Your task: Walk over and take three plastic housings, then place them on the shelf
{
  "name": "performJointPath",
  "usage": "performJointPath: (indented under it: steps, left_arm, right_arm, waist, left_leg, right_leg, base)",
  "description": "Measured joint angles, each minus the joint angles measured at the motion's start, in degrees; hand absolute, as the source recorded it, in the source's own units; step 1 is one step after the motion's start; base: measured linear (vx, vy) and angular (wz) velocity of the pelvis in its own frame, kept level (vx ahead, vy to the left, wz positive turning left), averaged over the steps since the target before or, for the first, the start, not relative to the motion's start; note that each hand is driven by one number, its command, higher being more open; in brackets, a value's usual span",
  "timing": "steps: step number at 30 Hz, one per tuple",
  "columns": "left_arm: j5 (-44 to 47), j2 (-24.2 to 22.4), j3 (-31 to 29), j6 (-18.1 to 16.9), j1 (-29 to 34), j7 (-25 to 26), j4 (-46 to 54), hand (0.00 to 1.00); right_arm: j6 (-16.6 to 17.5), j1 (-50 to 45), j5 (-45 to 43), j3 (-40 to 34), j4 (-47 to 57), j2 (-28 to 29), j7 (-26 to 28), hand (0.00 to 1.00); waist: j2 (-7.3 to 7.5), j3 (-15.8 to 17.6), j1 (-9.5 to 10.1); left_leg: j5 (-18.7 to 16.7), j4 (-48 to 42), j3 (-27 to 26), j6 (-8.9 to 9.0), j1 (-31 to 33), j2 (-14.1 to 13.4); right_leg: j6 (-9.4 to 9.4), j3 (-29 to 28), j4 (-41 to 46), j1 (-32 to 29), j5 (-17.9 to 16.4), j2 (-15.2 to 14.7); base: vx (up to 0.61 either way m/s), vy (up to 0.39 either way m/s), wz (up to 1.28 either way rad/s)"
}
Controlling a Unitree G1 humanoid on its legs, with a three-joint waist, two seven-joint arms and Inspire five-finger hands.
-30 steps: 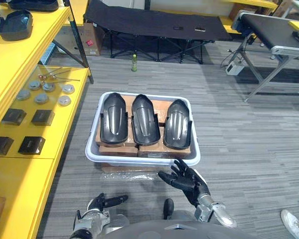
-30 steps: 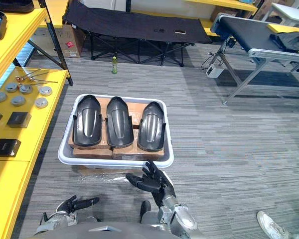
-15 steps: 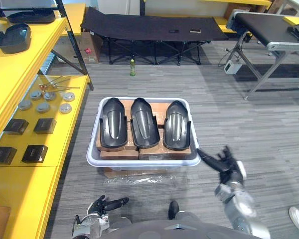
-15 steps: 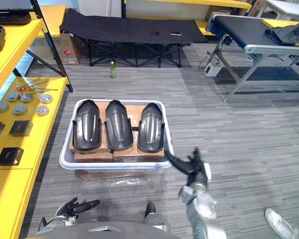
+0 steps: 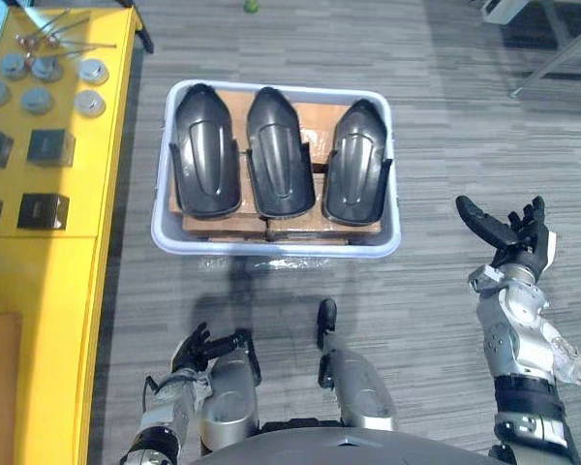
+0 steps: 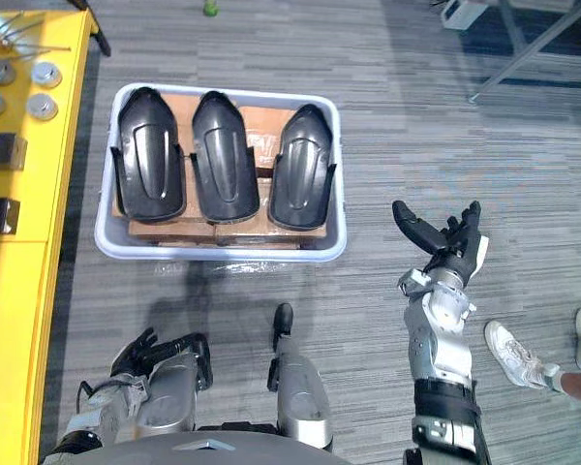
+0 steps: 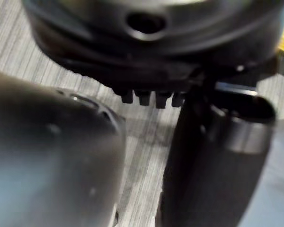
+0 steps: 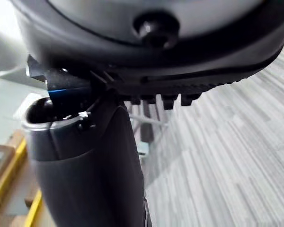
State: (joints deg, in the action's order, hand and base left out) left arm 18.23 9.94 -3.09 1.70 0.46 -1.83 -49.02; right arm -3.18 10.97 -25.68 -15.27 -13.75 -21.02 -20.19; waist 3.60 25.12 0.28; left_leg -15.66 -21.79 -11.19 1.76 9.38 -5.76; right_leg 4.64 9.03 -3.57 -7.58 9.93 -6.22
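Three housings (image 5: 283, 165) sit side by side in the white bin (image 5: 271, 250).
Right hand (image 5: 511, 237) right of bin, fingers spread, empty. Left hand (image 5: 196, 351) near, low, relaxed, empty. Yellow shelf (image 5: 39, 281) left.

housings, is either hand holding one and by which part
Nothing is held: all three housings lie in the tub, right hand open beside it, left hand open too.

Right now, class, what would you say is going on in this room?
A humanoid robot stands before a white bin on the floor, where three black plastic housings lie side by side. It holds nothing yet: its right hand is raised open to the right of the bin, and its left hand hangs open low by its body. The yellow shelf stands on its left.
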Motion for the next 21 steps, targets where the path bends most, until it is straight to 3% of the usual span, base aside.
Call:
performJointPath:
  steps: [5,11,21]
  left_arm:
    - [0.7,-0.6,0.4,-1.7,-0.8,-0.2,0.1,1.00]
    - [2.7,-0.5,0.5,-1.7,-0.9,-0.3,-0.6,1.00]
    - [5.7,-0.4,1.3,-1.9,-0.3,-2.1,-1.2,1.00]
  right_arm:
    - [0.2,9.8,0.1,1.3,-13.9,-8.1,3.7,1.00]
    - [-0.4,17.2,0.5,4.1,-23.4,-12.6,6.5,1.00]
    - [-1.5,27.4,0.7,7.0,-27.0,-20.0,8.9,1.00]
  waist:
    - [-1.64,1.7,1.13]
    - [-3.48,3.4,1.97]
    - [-4.51,4.2,3.75]
  left_leg:
    - [1.5,0.1,2.6,-0.96,2.4,2.1]
    - [2.3,0.1,4.1,-1.48,3.4,3.3]
    - [2.2,-1.8,6.8,-1.88,6.4,4.2]
  right_leg:
    - [0.34,1.9,0.0,-1.3,0.2,-1.8]
    - [0.50,3.3,0.5,-1.5,0.3,-2.9]
    - [0.46,5.2,3.0,-3.8,0.2,-3.7]
  base:
    - [-0.04,0.015,0.21]
    - [-0.04,0.010,0.16]
    - [-0.07,0.009,0.10]
